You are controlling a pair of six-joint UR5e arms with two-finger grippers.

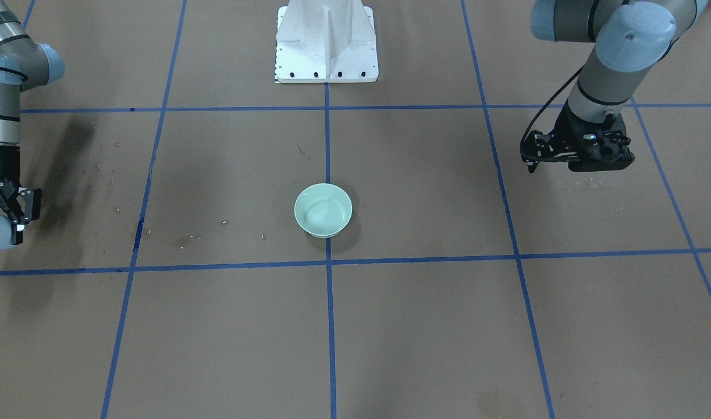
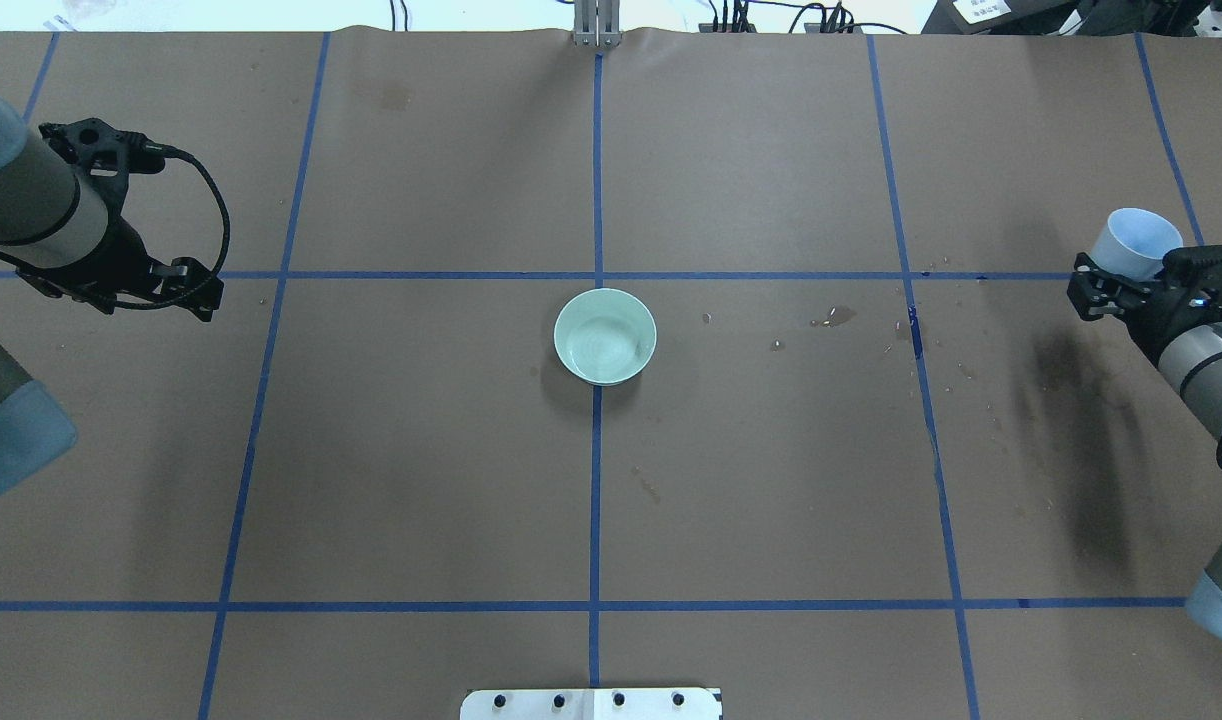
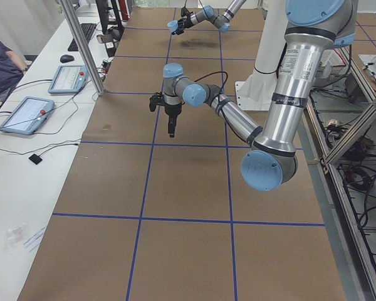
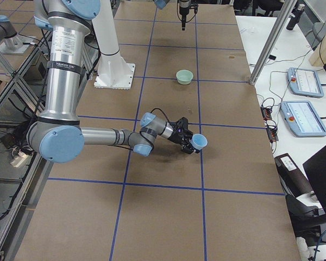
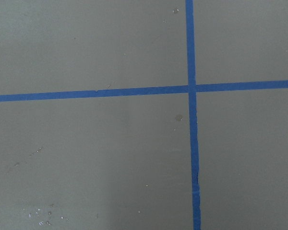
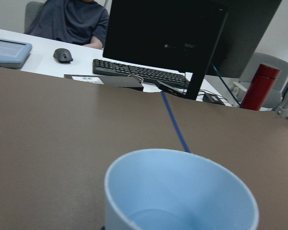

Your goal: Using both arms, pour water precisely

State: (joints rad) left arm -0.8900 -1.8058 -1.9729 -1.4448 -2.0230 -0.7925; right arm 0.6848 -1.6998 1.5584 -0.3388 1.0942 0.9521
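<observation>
Water (image 6: 151, 221): barely made out, a faint paler crescent low inside the blue cup (image 6: 180, 191), too shallow to be sure of. Gripped round the lower wall by the right gripper (image 2: 1131, 272), pincer clamped on the cup, at the table's right-hand end, above the brown paper (image 2: 421, 450) and near a dark smear (image 2: 1086, 480) with scattered droplets. Mouth upward. At the table's middle, mint-green bowl (image 2: 605, 336), upright on a blue tape line (image 2: 597, 480), well apart from both grippers. Faint ring glints in its bottom; cannot tell whether liquid or glaze. At the opposite end, left gripper (image 3: 171, 130), fingers pointing down over the paper. Seen as one slim dark bar from the sides, out of frame in its own wrist view, showing just paper and tape. Pincer width: fully open. Cut off: cup base in the right wrist view, most of the cup at the front view's left edge. Behind the cup in that wrist view, desk with keyboard (image 6: 139, 72), monitor (image 6: 163, 33), red flask (image 6: 260, 88). White pedestal base (image 1: 326, 43) between the two arms.
</observation>
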